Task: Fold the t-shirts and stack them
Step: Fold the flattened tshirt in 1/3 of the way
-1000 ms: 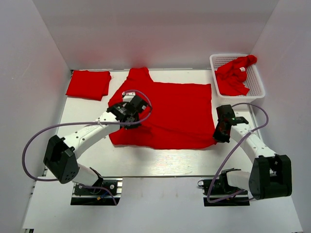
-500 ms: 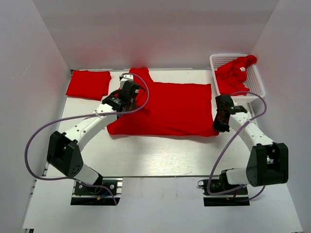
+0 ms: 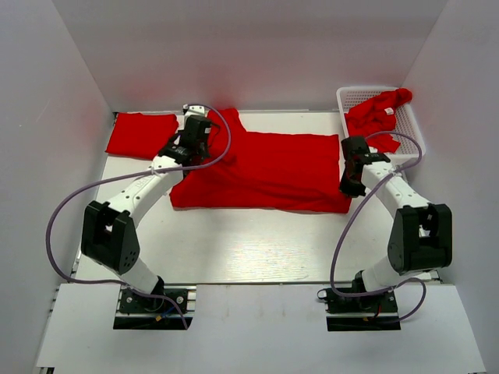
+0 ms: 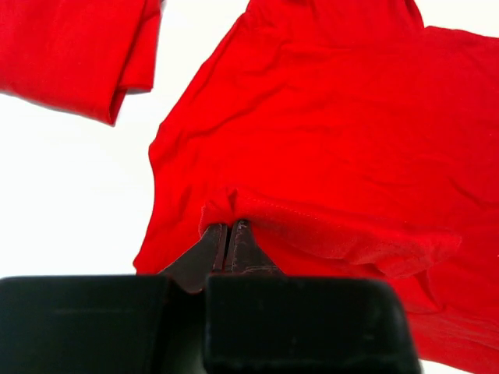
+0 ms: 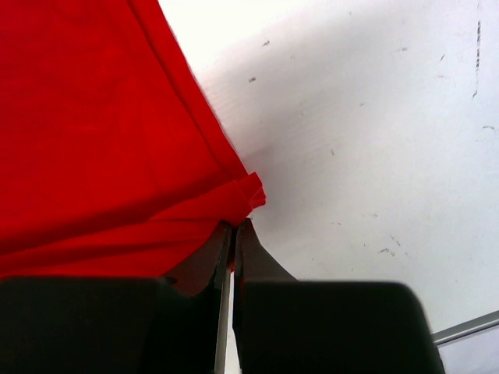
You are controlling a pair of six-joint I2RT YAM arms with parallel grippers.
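A red t-shirt (image 3: 265,167) lies across the middle of the table, its near part folded back over itself. My left gripper (image 3: 192,140) is shut on the shirt's hem (image 4: 257,210) at its left side, near the sleeve. My right gripper (image 3: 348,181) is shut on the shirt's hem corner (image 5: 248,195) at its right edge. A folded red t-shirt (image 3: 142,135) lies at the back left; it also shows in the left wrist view (image 4: 74,47). Another crumpled red t-shirt (image 3: 376,117) with a small white label sits in the basket.
A white lattice basket (image 3: 412,134) stands at the back right, just behind my right arm. White walls close in the table at left, back and right. Bare white table (image 3: 249,241) lies in front of the shirt.
Both grippers have moved away from me toward the back, carrying the shirt's near hem over the shirt. The shirt now looks shorter front to back.
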